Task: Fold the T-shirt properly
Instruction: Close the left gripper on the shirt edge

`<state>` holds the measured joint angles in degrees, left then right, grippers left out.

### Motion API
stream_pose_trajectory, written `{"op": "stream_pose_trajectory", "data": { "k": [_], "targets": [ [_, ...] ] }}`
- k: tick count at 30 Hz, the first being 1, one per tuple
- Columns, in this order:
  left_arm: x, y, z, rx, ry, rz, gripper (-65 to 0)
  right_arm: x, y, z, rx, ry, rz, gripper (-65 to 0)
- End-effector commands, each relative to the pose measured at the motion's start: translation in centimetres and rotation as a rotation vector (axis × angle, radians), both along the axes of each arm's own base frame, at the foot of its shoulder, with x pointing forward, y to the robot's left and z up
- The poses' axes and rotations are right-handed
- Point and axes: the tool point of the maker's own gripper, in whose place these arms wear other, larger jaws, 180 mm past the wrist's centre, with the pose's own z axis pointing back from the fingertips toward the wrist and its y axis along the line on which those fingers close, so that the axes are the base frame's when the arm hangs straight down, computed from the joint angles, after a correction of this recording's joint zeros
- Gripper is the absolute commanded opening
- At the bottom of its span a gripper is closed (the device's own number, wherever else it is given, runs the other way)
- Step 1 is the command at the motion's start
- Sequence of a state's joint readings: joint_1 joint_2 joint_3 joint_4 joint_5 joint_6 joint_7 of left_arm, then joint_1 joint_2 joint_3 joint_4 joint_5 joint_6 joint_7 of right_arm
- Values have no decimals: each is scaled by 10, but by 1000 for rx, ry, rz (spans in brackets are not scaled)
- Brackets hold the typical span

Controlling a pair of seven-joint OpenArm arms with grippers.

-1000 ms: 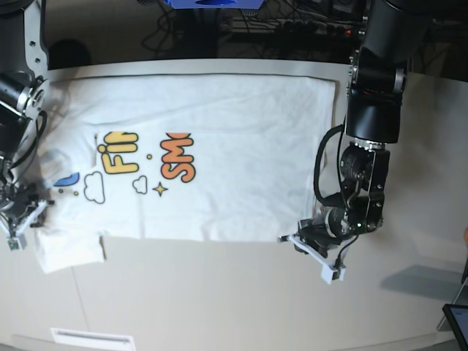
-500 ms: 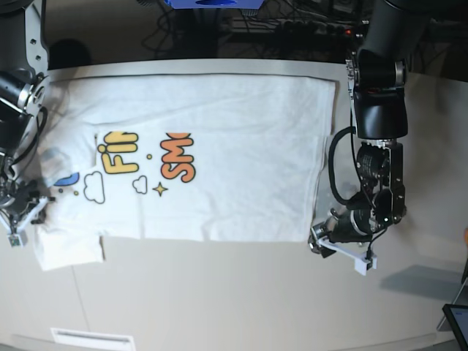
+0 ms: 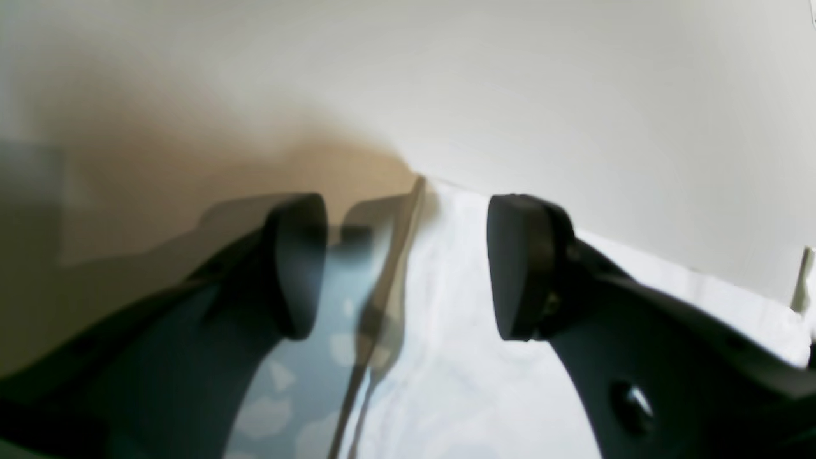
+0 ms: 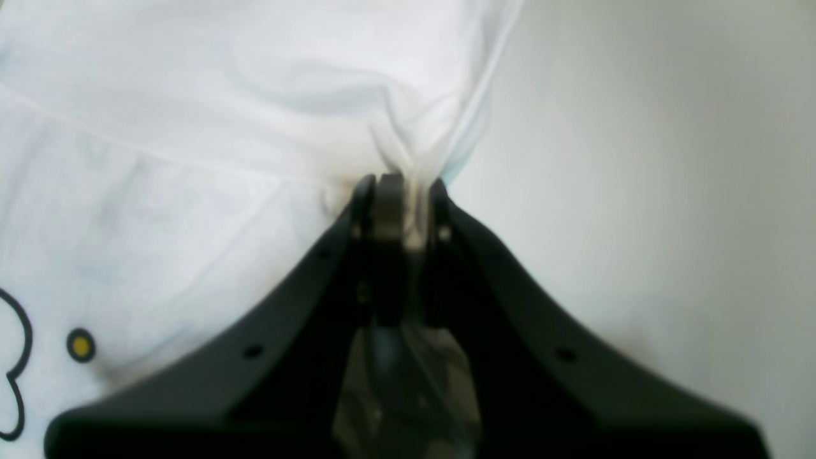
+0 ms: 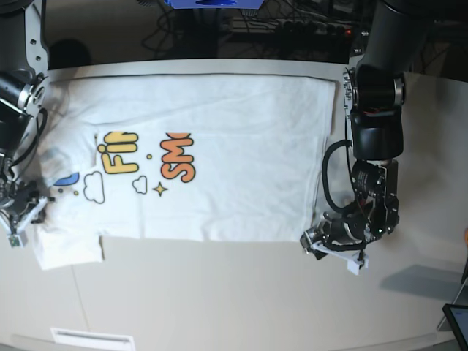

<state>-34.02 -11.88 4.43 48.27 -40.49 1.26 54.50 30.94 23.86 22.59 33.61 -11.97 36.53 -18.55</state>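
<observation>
T-shirt (image 5: 205, 157) lies flat across frame centre, print up | my right gripper (image 4: 401, 210) clenched on its sleeve edge, lower left, to lift a fold | my left gripper (image 3: 408, 261) released, straddling the hem corner, lower right, ready to pinch

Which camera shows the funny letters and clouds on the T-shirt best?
The base view: the T-shirt lies spread on the table, showing its yellow and orange letters and a cloud. The right wrist view shows only a cloud outline and a yellow dot; the left wrist view shows blurry white cloth, no letters.
</observation>
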Motion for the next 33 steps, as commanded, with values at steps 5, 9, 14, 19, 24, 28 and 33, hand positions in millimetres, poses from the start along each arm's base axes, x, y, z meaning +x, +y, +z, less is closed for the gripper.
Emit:
{"op": "stream_pose_trajectory", "data": {
  "k": [5,9,14,19,24,28,33],
  "targets": [
    [5,-19,2,-22,8,-30,-250,12,-12,22,-24,-48,-9,-624],
    [-2,-37,-8,14,36,-101,-250,12,-12,22,-24,-48,-9,-624],
    [-3,-40,-9,23,38,-114,-259,12,-12,22,-24,-48,-9,-624],
    [-4,-37,-11,27,44,-110,-543,12,-12,22,-24,-48,-9,-624],
    [-14,-32,-26,28,85,-98,-630,12,-12,22,-24,-49,-10,-624],
    [-14,-30,-25,34,85,-98,-650,12,-12,21,-23,-47,-11,-624],
    [-5,-28,-4,48,8,-106,-650,12,-12,20,-22,-45,-11,-624]
  ]
}}
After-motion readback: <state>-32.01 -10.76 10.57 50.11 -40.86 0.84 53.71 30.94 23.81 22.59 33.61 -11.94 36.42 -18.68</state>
